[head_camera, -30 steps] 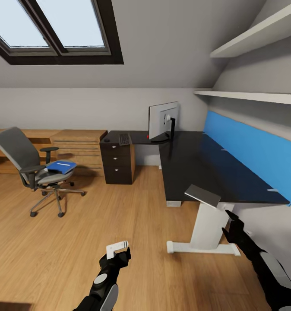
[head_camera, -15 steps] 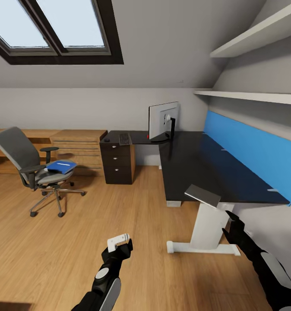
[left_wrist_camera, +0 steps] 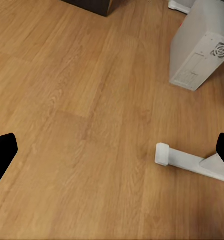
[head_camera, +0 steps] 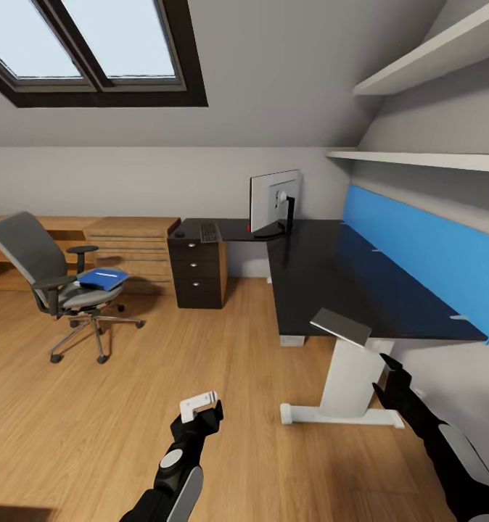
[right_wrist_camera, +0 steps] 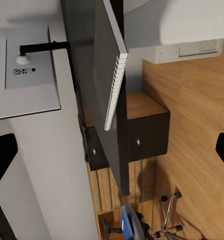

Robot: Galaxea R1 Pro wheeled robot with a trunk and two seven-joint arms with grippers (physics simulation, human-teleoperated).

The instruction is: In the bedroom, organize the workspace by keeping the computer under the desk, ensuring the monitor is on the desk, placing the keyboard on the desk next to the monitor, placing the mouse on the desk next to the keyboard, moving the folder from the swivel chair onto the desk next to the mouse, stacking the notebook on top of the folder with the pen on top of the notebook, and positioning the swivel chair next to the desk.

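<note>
- Monitor (head_camera: pixel 274 200) stands at the far corner of the surface (head_camera: pixel 331 283); keyboard (head_camera: pixel 209 233) nearby.
- Folder (head_camera: pixel 102 278) lies on the chair (head_camera: pixel 52 283).
- Left end effector (head_camera: pixel 199 415) and right end effector (head_camera: pixel 392 377): fingers spread, holding nothing.

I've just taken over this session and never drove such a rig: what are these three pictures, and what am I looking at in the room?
The big picture comes from the camera on the robot's head. The two dark arms at its bottom are the robot's own: the left gripper and the right gripper. Both look open and hold nothing.

Ahead stands the black desk with the monitor at its far end and the keyboard beside it. The swivel chair stands apart on the wooden floor, with the blue folder on its seat.

The other two pictures come from cameras near each gripper. The left wrist view looks down at the floor, the white computer and the desk's foot. The right wrist view is turned sideways, looking along the desk edge.
</note>
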